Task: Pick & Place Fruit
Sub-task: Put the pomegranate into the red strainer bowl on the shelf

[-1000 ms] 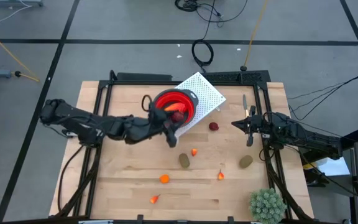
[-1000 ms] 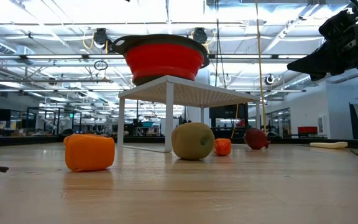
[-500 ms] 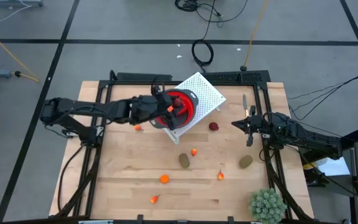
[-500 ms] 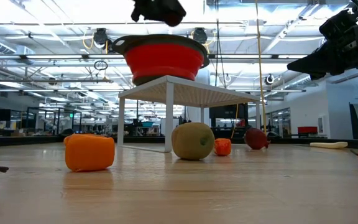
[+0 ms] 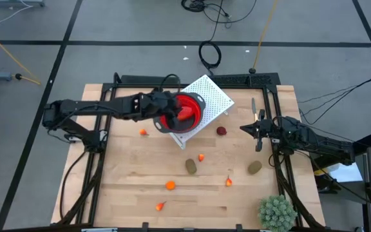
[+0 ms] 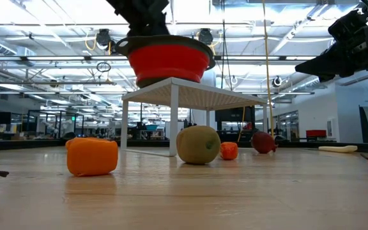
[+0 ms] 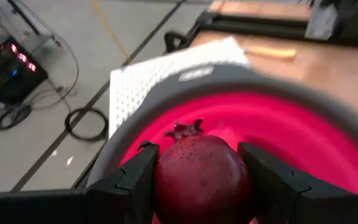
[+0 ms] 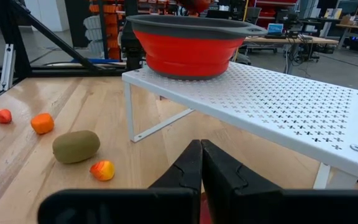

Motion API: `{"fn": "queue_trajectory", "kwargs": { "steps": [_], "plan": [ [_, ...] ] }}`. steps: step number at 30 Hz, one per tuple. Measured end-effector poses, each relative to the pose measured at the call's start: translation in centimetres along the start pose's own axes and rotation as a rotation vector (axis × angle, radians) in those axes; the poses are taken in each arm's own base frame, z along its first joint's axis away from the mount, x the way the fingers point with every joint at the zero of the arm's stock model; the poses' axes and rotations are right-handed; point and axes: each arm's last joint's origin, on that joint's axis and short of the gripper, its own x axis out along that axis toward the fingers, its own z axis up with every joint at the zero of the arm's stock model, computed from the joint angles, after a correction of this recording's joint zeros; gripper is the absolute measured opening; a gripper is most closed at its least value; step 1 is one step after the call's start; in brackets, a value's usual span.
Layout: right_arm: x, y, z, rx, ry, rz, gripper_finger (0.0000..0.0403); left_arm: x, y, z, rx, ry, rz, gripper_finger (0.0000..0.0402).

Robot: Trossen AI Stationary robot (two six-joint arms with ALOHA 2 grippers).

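Dark red and glossy, the pomegranate (image 7: 202, 177) sits clamped between the fingers of the left gripper (image 7: 199, 180), jaws about half spread around its belly, and we have it hanging right over the red bowl (image 5: 187, 109) on the white perforated stand (image 5: 212, 96). It looks like a hard, smooth toy ball to us, light enough, but round and slick, so we judge a hold across the widest part, as here, safest; a grip higher or lower could squirt it out. The little crown on top gives nothing to pinch.

Over on the other side, the right gripper (image 5: 259, 138) waits above the table's right edge, fingers pressed fully together, holding nothing.

Plenty left on the wood: a second dark red ball (image 5: 221, 131) beside the stand, two brown-green kiwis (image 5: 190, 166) and (image 5: 254, 167), and orange bits (image 5: 171, 185) scattered towards the front. The kiwis look matt and oval, so we'd take those across the short axis.
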Motion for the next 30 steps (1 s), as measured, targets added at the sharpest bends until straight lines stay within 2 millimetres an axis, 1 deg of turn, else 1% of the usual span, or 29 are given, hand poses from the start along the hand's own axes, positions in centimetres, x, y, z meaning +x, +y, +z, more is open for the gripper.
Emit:
{"fn": "queue_trajectory", "kwargs": {
  "steps": [8, 16, 21, 30],
  "plan": [
    [0.00, 0.00, 0.01, 0.000, 0.000, 0.000, 0.0000, 0.25, 0.95, -0.99, -0.011, 0.103, 0.028, 0.0200],
    [0.00, 0.00, 0.01, 0.000, 0.000, 0.000, 0.0000, 0.27, 1.02, -1.03, -0.033, 0.108, 0.027, 0.0200],
    [0.00, 0.00, 0.00, 0.000, 0.000, 0.000, 0.0000, 0.27, 0.84, -1.04, -0.039, 0.112, -0.035, 0.0200],
    [0.00, 0.00, 0.01, 0.000, 0.000, 0.000, 0.0000, 0.26, 0.84, -1.12, -0.036, 0.120, -0.035, 0.0200]
  ]
}}
